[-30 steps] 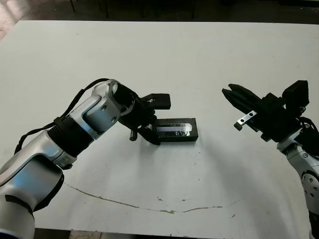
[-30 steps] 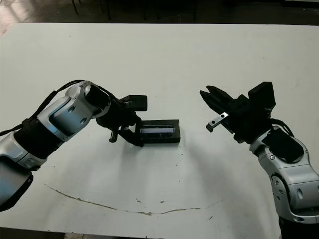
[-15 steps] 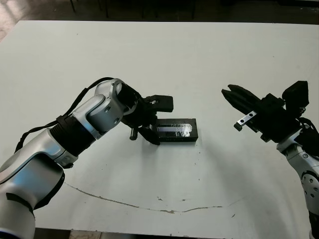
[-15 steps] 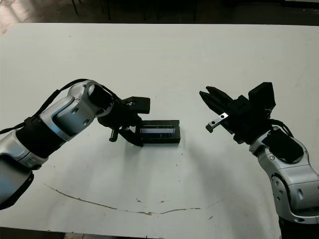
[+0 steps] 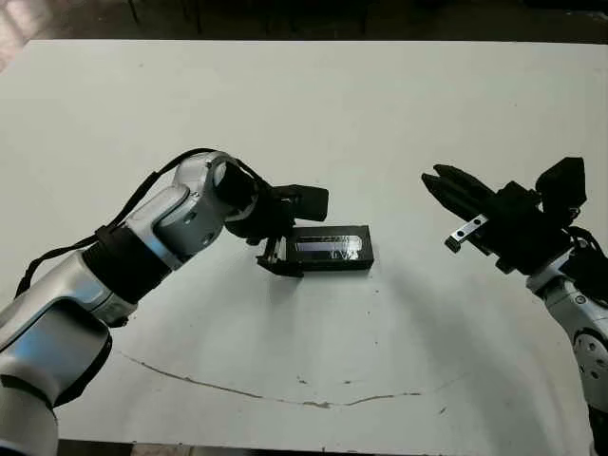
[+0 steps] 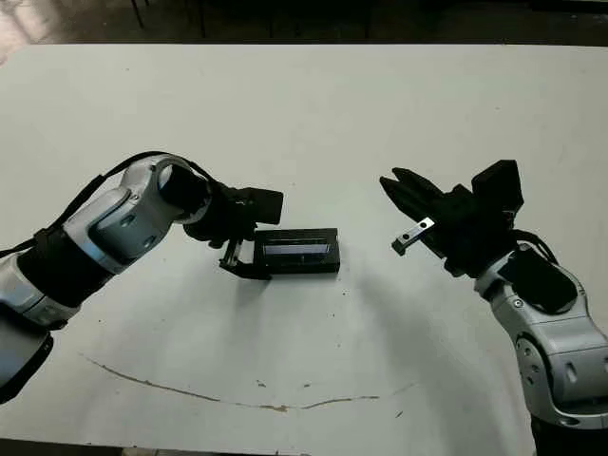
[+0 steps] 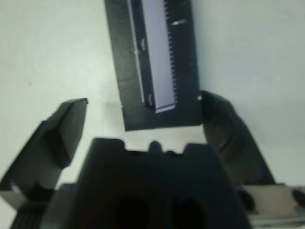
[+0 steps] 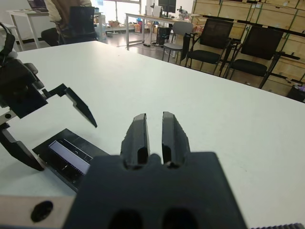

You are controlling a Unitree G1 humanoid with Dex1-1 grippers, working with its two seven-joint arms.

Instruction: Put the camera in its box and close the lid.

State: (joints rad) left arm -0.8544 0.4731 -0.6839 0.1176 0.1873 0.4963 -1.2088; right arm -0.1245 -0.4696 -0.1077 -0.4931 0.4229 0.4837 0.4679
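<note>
Flat black rectangular lid [image 5: 332,248] with silvery strip: seated mid-table, judged light, rigid, slick; best pressed along its long edges. Left gripper [image 5: 282,233] spread, straddling its end. Right gripper [image 6: 402,194] clenched, empty.

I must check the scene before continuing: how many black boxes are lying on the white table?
1: the closed box lies near the table's middle, at the open left gripper. No other shows.

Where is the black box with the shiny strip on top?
In the head views the box lies closed near the middle of the table, a bit to the left. The left gripper is right at its end, jaws open; the right gripper is well off.
</note>
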